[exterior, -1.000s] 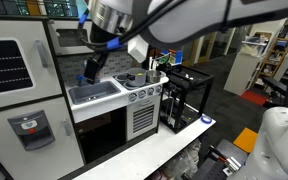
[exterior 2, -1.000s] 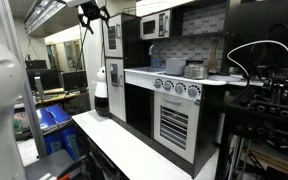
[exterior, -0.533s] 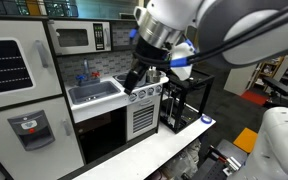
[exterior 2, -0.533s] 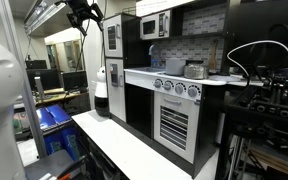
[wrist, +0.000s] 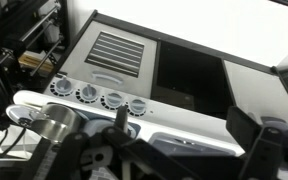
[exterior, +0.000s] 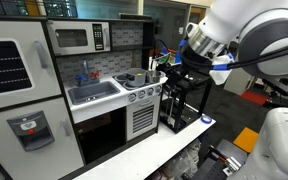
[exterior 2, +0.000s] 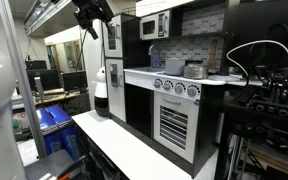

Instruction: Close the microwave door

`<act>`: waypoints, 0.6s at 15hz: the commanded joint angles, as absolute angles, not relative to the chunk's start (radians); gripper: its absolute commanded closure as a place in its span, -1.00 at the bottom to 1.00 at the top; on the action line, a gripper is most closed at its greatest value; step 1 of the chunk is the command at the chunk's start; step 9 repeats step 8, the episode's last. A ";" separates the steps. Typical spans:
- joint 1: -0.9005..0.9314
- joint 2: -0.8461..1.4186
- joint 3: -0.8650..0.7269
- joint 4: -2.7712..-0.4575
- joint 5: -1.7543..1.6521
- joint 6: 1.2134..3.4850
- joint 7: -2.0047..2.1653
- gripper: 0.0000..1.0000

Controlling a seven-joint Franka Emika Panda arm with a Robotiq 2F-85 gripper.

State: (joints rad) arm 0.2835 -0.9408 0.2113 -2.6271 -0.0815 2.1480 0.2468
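The toy microwave sits in the upper cabinet of the play kitchen. Its grey door with a dark window lies flush against the front, beside the black keypad strip. It also shows small in an exterior view. My gripper hangs well away from the microwave, in front of the play kitchen, and shows high up in an exterior view. In the wrist view its fingers are spread apart with nothing between them, above the stove knobs.
A sink, a pot and stove knobs line the counter. A white oven door is below. A white fridge door stands beside the microwave. A black frame stands on the white table.
The arm has swung from in front of the microwave across the counter and away from it. The microwave front is now uncovered and its door sits flush.
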 commanded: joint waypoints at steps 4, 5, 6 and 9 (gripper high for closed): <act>0.104 -1.041 0.126 -2.730 -0.117 2.219 0.169 -1.00; 0.076 -1.024 0.124 -2.722 -0.128 2.241 0.167 -1.00; 0.110 -1.051 0.146 -2.716 -0.089 2.189 0.177 -1.00; 0.093 -1.049 0.144 -2.716 -0.088 2.195 0.172 -1.00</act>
